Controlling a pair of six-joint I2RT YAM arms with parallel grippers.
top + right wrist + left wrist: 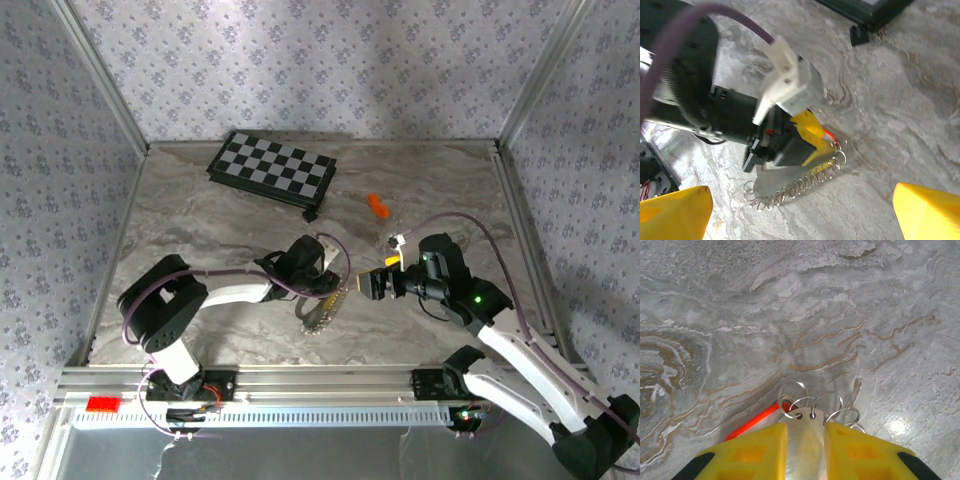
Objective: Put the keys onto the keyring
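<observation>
The keyring [322,308] is a flat silver plate with a row of wire rings along one edge, lying on the marble table [200,210]. In the left wrist view its rounded end [807,440] shows in the narrow gap between my yellow fingers [752,452], and it is wider than that gap. My left gripper [335,285] sits low over that end, slightly open. A red key with a pale centre [752,422] lies under the left finger; its red tip [828,135] also shows beside the rings [800,187]. My right gripper [800,220] hangs wide open just right of the keyring [785,177], holding nothing.
A black-and-white chequered board [272,167] lies at the back left. A bright orange piece [376,206] rests behind the two grippers. Metal frame rails [520,230] border the table on the right. The two wrists are close together at the table's middle.
</observation>
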